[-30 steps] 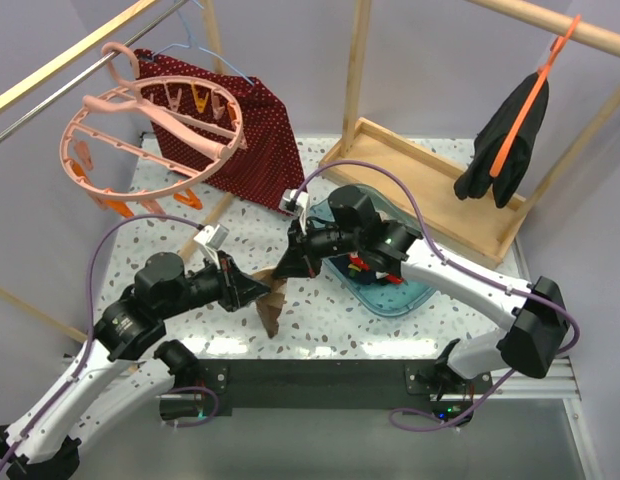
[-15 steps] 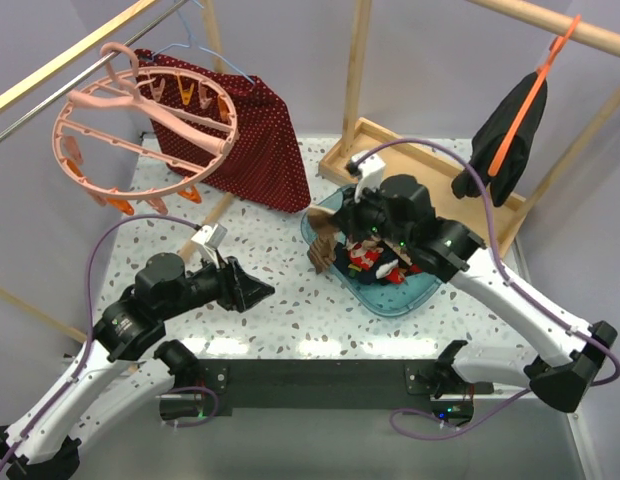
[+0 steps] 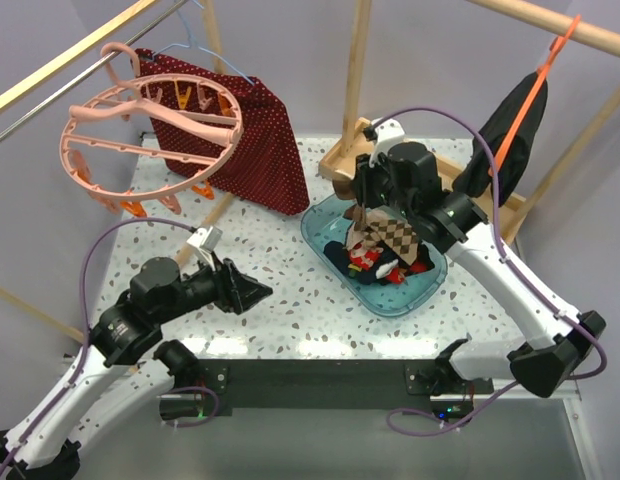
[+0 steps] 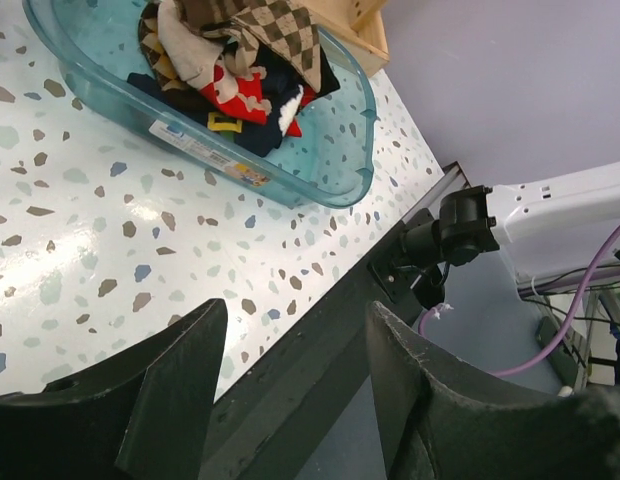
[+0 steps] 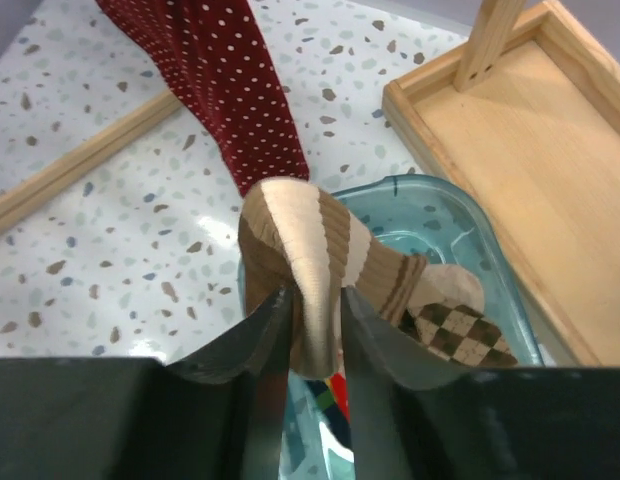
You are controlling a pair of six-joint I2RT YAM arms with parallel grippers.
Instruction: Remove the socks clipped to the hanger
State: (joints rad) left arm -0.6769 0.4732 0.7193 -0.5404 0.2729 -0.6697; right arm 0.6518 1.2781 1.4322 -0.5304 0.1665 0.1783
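Observation:
The round pink hanger [image 3: 140, 135] hangs from the rail at the upper left, with no sock showing on its clips. My right gripper [image 3: 362, 205] is opening to release a brown-and-tan sock [image 5: 315, 270] over the clear blue tub [image 3: 410, 295]. The sock drapes down into the tub in the top view [image 3: 388, 237]. More socks [image 4: 245, 75], checked brown and navy with red, lie piled in the tub [image 4: 340, 150]. My left gripper [image 3: 258, 292] is open and empty, over the table's near left part.
A red white-dotted cloth [image 3: 240, 140] hangs behind the pink hanger. A wooden tray [image 3: 460, 190] sits at the back right, behind the tub. A black garment [image 3: 505, 140] hangs on an orange hanger at the right. Wooden frame posts stand around the table.
My right gripper has carried the brown sock from the table's middle rightward to above the tub. My left gripper let the sock go and stayed put. The pink hanger has swung a little.

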